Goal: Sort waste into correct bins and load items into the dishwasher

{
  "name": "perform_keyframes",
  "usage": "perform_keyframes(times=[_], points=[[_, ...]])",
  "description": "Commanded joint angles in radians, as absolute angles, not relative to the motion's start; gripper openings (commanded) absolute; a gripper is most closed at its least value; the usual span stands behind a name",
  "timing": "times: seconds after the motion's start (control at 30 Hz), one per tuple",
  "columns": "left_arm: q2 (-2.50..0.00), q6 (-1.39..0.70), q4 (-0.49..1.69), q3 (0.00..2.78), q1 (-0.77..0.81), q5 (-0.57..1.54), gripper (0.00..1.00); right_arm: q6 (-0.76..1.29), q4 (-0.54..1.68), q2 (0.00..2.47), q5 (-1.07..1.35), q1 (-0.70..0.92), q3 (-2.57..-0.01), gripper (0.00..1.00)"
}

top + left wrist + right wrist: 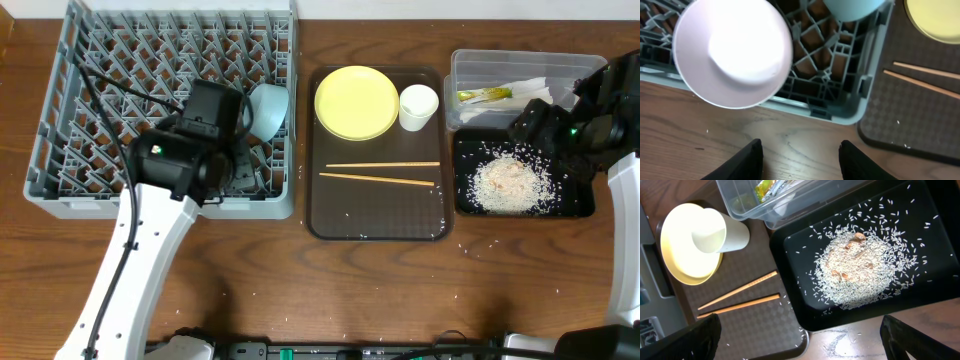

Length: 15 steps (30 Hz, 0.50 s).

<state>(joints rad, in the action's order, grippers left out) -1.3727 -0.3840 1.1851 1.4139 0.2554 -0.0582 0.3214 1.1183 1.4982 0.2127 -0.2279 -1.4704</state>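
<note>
Apparently ungripped, white bowl (pixel 732 52) sits beyond spread left fingers (pixel 751 161).

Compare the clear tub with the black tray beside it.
The clear tub is see-through with tall walls; the black tray is opaque and shallow. The tub holds a snack wrapper and white napkins; the tray holds a pile of rice. In the overhead view the tub lies farther from the robot, the tray nearer. Both are rectangular, about equally wide, and next to each other.

Rack (pixel 100 60) left, tray (pixel 380 210) centre, tub (pixel 592 66) right.
</note>
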Motion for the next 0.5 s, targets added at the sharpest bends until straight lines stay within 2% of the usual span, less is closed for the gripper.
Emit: perform_keyframes(times=[0.0,0.13,0.3,0.47], points=[[-1.378,-0.337,1.203,1.513,0.169,-0.024,0.51,0.321,1.119,1.491,0.217,-0.228,-1.483,0.99],[-1.381,-0.274,1.199,1.533,0.065,0.076,0.51,0.321,1.119,1.491,0.217,-0.228,-1.483,0.99],[-1.425,-0.187,1.192,1.519,-0.051,0.099,0.51,0.321,1.119,1.491,0.217,-0.228,-1.483,0.99],[-1.535,-0.001,1.18,1.513,-0.105,0.117,0.56,0.321,1.119,1.491,0.217,-0.228,-1.483,0.99]])
